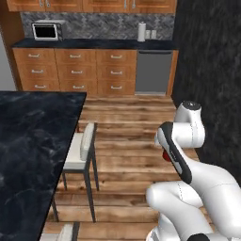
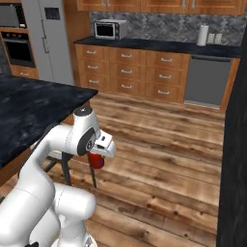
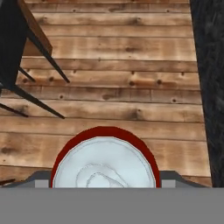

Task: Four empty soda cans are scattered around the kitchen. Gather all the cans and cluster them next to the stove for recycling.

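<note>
Gripper [image 2: 98, 157] carried low beside the folded arm, jaws pinching a red soda can [image 2: 97, 160]; can upright, hanging clear above the wooden floor [image 2: 164, 144]. In the hand view the can's silvery top [image 3: 104, 162] sits at 6 o'clock between the finger tips, red rim around it, stool legs [image 3: 39, 57] at 10 o'clock. From the left base view only a sliver of red can [image 1: 165, 156] peeks past the forearm. Black island counter [image 1: 28, 141] at 9 o'clock, stool [image 1: 82, 150] just beside it. Far counter holds a toaster oven [image 2: 110, 30].
</note>
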Controlling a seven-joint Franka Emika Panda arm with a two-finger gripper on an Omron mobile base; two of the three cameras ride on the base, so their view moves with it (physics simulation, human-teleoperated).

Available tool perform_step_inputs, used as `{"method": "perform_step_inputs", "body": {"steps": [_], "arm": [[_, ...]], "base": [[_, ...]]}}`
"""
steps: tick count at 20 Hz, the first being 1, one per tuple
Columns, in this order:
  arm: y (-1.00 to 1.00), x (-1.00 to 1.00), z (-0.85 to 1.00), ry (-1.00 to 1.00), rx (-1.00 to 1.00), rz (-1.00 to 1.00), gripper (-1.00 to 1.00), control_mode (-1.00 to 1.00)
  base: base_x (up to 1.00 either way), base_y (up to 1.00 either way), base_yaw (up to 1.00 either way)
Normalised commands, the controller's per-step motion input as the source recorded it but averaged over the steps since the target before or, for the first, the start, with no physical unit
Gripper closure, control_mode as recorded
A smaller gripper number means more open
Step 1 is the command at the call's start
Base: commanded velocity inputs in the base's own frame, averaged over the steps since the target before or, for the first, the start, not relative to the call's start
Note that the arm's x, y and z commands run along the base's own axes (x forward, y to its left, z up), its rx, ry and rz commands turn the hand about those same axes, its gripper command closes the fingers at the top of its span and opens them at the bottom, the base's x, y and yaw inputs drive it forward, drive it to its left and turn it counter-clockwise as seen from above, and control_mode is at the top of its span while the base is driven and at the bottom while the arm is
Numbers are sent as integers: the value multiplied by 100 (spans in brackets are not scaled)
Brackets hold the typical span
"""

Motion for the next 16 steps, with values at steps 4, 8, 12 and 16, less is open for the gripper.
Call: {"method": "perform_step_inputs", "body": {"steps": [4,8,12,16], "arm": [[0,0,0,0,0,0,100,100],[0,0,0,0,0,0,100,100],[0,0,0,0,0,0,100,100],[0,0,0,0,0,0,100,100]], "base": [[75,0,0],[75,0,0],[75,0,0],[75,0,0]]}}
